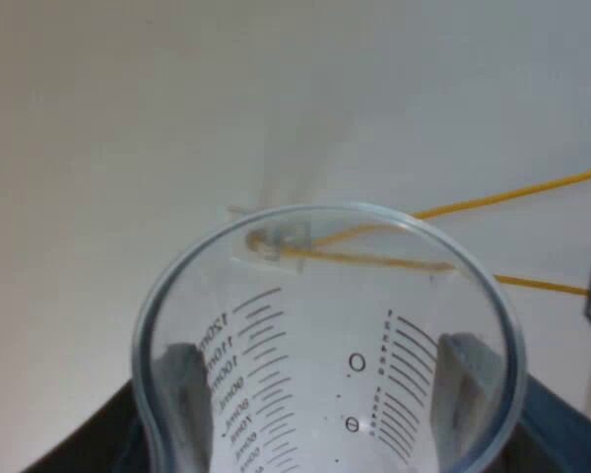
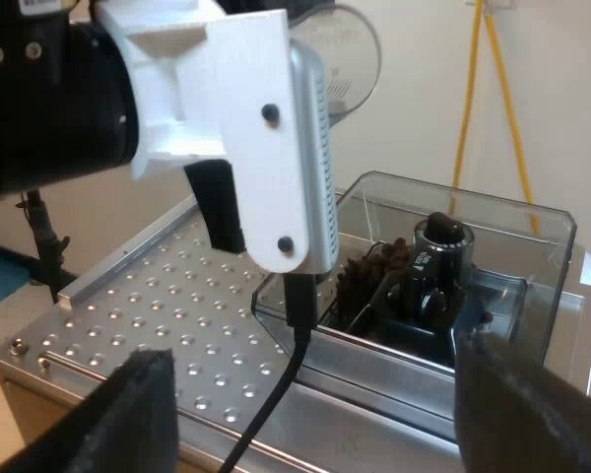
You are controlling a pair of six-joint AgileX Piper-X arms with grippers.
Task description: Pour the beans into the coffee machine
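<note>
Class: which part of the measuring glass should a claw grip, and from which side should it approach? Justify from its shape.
Grip the glass across its round wall, below the rim, coming from the side so the mouth is free for pouring. The left claw holds it so, fingers on opposite sides; the rim's lip would likely stop slipping.

The measuring glass [image 1: 330, 345] sits clasped in the left gripper [image 1: 327, 389], raised near the bean hopper [image 2: 492, 222]. The hopper stands on top of the espresso machine [image 2: 158, 305], and coffee beans [image 2: 360, 271] lie inside it around a central knob [image 2: 441, 241].
</note>
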